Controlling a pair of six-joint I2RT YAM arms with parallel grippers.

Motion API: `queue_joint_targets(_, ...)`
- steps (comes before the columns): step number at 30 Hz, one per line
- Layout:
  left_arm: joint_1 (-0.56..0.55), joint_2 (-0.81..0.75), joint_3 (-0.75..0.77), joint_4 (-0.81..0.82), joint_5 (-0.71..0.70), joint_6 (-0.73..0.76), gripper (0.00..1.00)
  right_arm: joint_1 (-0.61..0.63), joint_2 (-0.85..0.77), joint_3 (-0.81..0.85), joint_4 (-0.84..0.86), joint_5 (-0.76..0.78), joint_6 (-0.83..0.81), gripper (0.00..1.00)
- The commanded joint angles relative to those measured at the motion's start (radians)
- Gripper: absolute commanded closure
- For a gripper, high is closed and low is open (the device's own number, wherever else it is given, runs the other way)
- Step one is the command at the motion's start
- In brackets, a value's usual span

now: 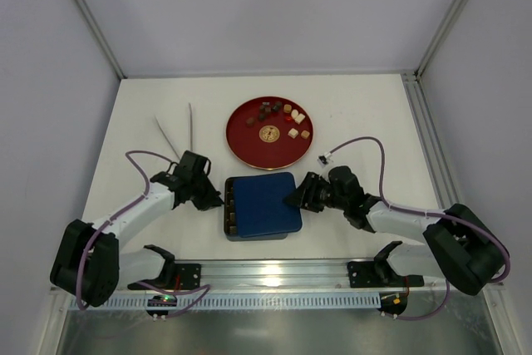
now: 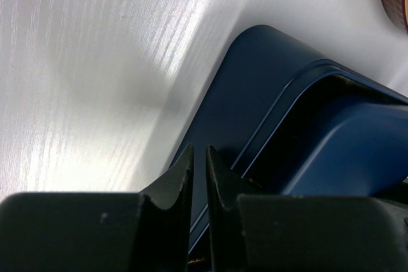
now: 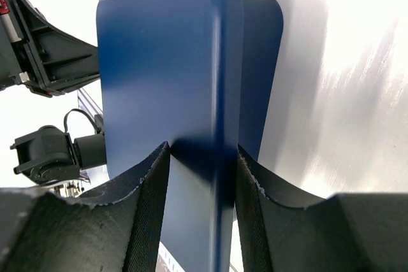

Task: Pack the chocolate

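Chocolate [image 1: 278, 114] lies in small pieces on the far half of the red plate [image 1: 241, 143], beyond the box [image 1: 229, 215] and well apart from both grippers. The right gripper [image 3: 203, 176] is clamped on the right edge of the blue lid [image 3: 166, 74], which covers all but the box's left strip. The left gripper [image 2: 199, 164] sits at the box's left edge, jaws almost together, with nothing seen between them.

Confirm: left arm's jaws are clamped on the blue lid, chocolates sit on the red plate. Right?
Wrong arm. The right gripper has its jaws clamped on the lid, as the right wrist view shows. The left gripper is shut on nothing. The chocolates do sit on the red plate.
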Motion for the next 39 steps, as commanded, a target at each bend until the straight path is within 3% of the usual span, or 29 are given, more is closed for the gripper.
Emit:
queue_joint_targets(1, -0.004, 0.01, 0.033, 0.022, 0.023, 0.013, 0.88, -0.001, 0.021, 0.031, 0.036, 0.03, -0.017, 0.55)
queue_joint_targets(21, -0.043, 0.011, 0.022, 0.042, 0.032, -0.019, 0.9, 0.019, 0.016, 0.038, 0.036, 0.122, 0.06, 0.55)
queue_joint_targets(39, -0.054, 0.017, 0.019, 0.053, 0.038, -0.024, 0.9, 0.067, 0.068, 0.11, -0.02, 0.163, 0.017, 0.55)
